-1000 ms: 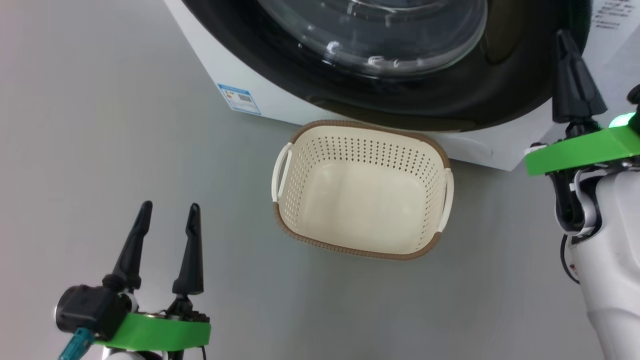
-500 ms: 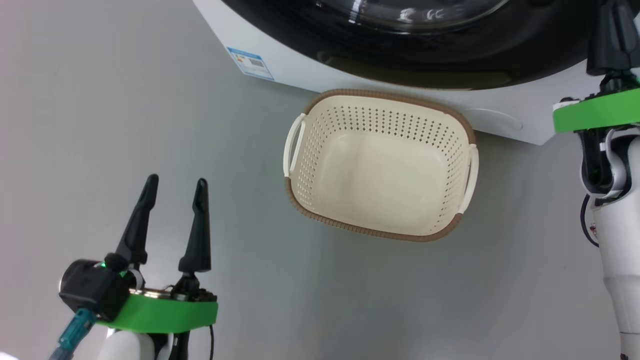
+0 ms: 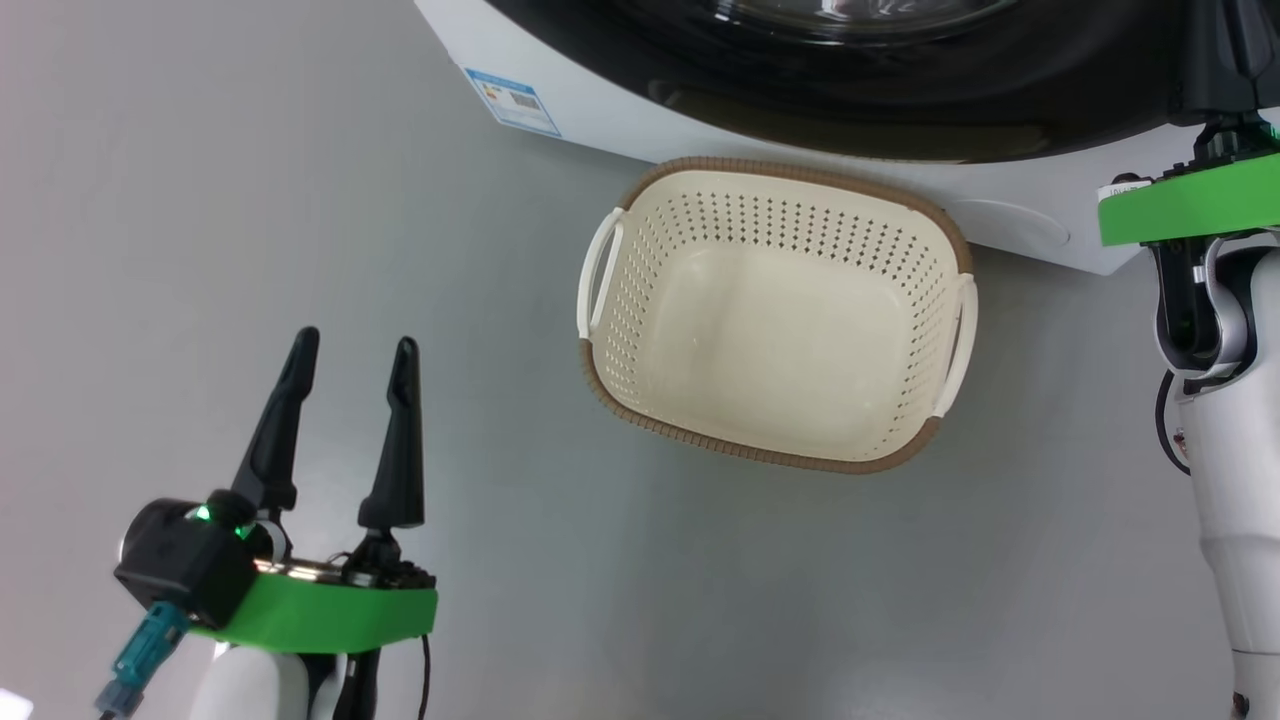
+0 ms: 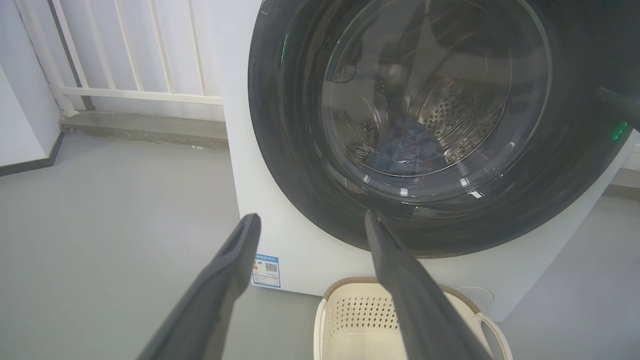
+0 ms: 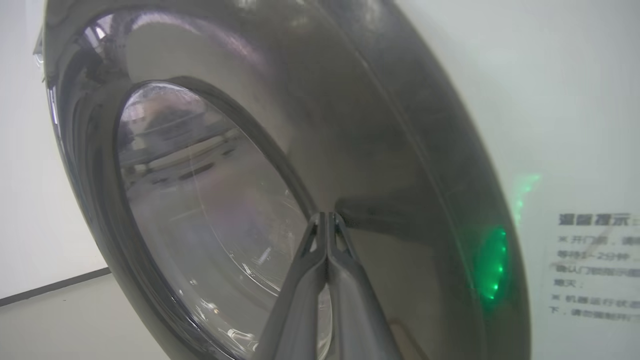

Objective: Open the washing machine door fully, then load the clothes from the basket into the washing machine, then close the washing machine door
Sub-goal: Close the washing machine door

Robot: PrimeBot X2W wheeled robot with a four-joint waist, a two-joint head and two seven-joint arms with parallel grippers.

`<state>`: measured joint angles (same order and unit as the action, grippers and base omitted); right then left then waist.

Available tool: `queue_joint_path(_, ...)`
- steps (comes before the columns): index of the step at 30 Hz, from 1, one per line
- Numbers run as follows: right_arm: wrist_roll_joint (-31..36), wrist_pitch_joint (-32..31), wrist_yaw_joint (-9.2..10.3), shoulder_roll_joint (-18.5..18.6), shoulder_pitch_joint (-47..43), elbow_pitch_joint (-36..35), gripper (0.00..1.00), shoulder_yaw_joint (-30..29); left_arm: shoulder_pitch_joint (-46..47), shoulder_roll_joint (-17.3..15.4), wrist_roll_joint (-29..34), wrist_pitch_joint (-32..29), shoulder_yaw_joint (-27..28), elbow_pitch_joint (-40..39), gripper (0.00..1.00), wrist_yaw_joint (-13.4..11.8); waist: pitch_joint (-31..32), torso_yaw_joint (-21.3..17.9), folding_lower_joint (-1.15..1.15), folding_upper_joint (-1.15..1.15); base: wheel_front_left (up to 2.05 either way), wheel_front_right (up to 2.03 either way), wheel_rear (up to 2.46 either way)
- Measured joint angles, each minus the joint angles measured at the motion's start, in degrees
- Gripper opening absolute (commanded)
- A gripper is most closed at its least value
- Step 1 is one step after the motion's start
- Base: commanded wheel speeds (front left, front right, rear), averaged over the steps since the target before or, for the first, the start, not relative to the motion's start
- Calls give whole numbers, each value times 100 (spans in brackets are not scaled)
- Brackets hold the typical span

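loading is looking done: the basket (image 3: 790, 340) is sitting empty before the washing machine (image 4: 300, 250), the clothes (image 4: 407, 150) lying behind the washing machine door (image 4: 280, 125), seemingly shut. the right gripper (image 5: 327, 220) is pointing pinched, empty tips at it; the left gripper (image 3: 356, 342) is hovering wide open, empty.

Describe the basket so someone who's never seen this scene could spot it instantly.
Find the big white washing machine with its round black door. On the grey floor at its foot sits the basket: cream perforated plastic, brown rim, white side handles, empty.
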<state>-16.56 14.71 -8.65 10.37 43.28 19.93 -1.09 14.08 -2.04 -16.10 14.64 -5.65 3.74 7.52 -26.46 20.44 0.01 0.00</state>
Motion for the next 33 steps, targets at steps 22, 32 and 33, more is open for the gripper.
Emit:
queue_joint_path(22, -172, 2, 100, -248, -1748, -163, 100, 268, -363, -140, 151, 0, 380, 792, 100, 0, 1274, -492, -1, 0, 0, 0, 0)
queue_joint_path(32, -207, 1, 100, -291, -2658, -470, 100, 393, -637, -426, 212, 0, 568, 1003, 100, 0, 1835, -995, -2, 0, 0, 0, 0)
queue_joint_path(33, -207, 1, 100, -291, -2728, -493, 100, 391, -638, -443, 212, 0, 589, 1006, 100, 0, 1874, -1056, -1, 0, 0, 0, 0)
